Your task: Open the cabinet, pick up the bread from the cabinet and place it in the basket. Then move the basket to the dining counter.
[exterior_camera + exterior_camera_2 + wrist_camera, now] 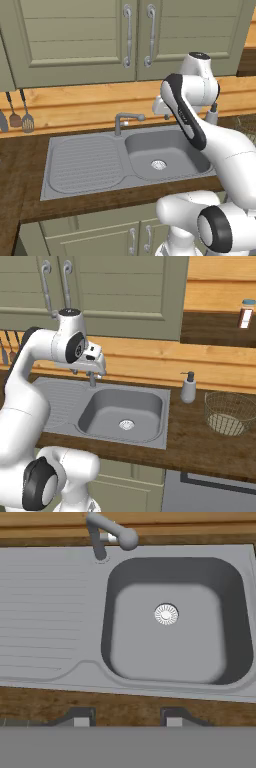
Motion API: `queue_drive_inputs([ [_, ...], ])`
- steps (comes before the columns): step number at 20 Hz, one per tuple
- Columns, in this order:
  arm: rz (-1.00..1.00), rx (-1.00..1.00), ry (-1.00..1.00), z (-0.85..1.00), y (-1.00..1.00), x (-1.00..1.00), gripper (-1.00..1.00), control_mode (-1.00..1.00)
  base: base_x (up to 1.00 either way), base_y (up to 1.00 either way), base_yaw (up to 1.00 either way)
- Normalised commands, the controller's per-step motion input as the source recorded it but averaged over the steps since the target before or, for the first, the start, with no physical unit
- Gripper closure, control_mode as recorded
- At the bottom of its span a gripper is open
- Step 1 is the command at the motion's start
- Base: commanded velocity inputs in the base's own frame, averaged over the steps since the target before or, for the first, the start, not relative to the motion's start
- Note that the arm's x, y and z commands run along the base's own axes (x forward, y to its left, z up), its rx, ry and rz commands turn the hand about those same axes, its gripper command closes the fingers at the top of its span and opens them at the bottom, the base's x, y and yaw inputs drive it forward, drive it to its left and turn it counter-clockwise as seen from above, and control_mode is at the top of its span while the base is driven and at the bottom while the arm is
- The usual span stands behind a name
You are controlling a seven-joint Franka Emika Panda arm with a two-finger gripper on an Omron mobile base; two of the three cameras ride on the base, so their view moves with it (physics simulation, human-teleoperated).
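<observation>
Overhead, the large sage-green wall cabinet [125, 35] with two recessed-panel doors is standing closed across the top of the left base view, its curved silver handles [138, 35] side by side. Below it, the white arm's two-finger gripper [123, 721] is hovering over the steel sink [50, 637]; its dark fingertips [80, 718], at the bottom of the hand view, are standing apart, gripping nothing. At the right edge of the right base view, the round pale wire-mesh basket [229, 412] is sitting on the dark wood worktop [190, 441], near a grey soap dispenser [188, 387].
</observation>
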Motion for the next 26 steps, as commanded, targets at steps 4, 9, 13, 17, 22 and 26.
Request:
queue_drive_inputs([
  [4, 0.00, 0.00, -0.01, 0.00, 0.13, 0.00, -1.00, -1.00, 0.00, 0.00, 0.00],
  [9, -0.01, -0.11, -0.16, 0.18, 0.17, 0.00, -1.00, -1.00, 0.00, 0.00, 0.00],
  [13, -0.01, -0.23, -0.43, 0.95, 0.27, 0.00, -1.00, -1.00, 0.00, 0.00, 0.00],
  [17, -0.05, -0.11, -0.43, 1.00, 0.17, 0.01, -1.00, -1.00, 0.00, 0.00, 0.00],
  [22, -0.05, 0.17, -0.23, 1.00, 0.02, 0.02, -1.00, -1.00, 0.00, 0.00, 0.00],
  [26, 0.04, 0.04, 0.00, 1.00, 0.17, 0.01, -1.00, -1.00, 0.00, 0.00, 0.00],
])
